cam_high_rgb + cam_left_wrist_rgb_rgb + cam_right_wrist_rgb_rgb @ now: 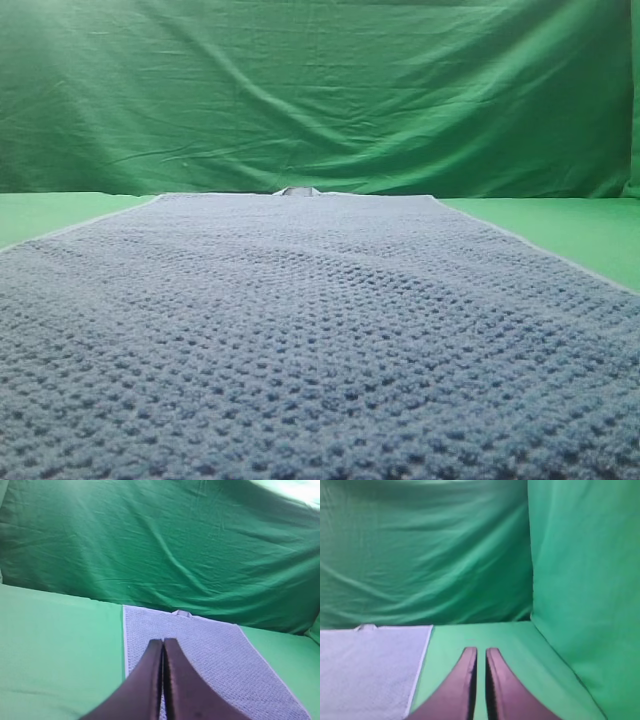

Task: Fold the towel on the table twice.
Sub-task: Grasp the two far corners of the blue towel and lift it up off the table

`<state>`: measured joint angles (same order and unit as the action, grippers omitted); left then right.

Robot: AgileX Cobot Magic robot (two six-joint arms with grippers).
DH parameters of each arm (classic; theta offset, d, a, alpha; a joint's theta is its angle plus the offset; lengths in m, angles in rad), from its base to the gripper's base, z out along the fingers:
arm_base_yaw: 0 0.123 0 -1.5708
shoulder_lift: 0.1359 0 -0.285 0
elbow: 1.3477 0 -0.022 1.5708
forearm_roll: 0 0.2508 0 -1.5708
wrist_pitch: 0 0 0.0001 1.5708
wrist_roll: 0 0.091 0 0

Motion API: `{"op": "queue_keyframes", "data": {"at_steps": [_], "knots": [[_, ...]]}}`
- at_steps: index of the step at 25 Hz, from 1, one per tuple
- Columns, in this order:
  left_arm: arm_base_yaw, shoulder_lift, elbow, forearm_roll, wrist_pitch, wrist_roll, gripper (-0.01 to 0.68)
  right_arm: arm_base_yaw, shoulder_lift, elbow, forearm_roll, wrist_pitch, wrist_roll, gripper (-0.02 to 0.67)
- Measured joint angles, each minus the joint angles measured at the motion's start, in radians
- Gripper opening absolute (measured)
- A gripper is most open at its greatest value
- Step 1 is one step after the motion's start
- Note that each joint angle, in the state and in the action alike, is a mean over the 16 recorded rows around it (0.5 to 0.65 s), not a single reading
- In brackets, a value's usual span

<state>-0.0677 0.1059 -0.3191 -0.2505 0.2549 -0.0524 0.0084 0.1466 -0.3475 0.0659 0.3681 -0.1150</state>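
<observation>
Covering about half of the exterior high view, the towel (320, 340) lies spread flat on the table (560, 225), its blue-grey waffle weave running away toward the wrinkled green backdrop (320, 90). A thin pale trim lines its edges, and a small hanging loop (297, 191) shows at the far edge. Plain bright green table surface shows on both sides of it. The near edge of the towel is cut off by the bottom of that view, and neither arm appears there.

From the left wrist view, the left gripper (163, 641) has its jaws pressed together with nothing between them, its tips above the towel's left part, close to the left trim. From the right wrist view, the right gripper (481, 650) shows only a narrow slit between its jaws, pinching nothing, over bare table just right of the towel's right edge. A second green cloth wall (585, 580) closes off the right side.
</observation>
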Motion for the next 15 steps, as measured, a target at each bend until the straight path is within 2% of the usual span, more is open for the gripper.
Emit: {"op": "queue_keyframes", "data": {"at_steps": [15], "knots": [[0.0,0.101,-0.124,0.003,0.078,0.094,0.0,0.066,0.199,-0.16,0.001,0.129,-0.112,0.047]]}}
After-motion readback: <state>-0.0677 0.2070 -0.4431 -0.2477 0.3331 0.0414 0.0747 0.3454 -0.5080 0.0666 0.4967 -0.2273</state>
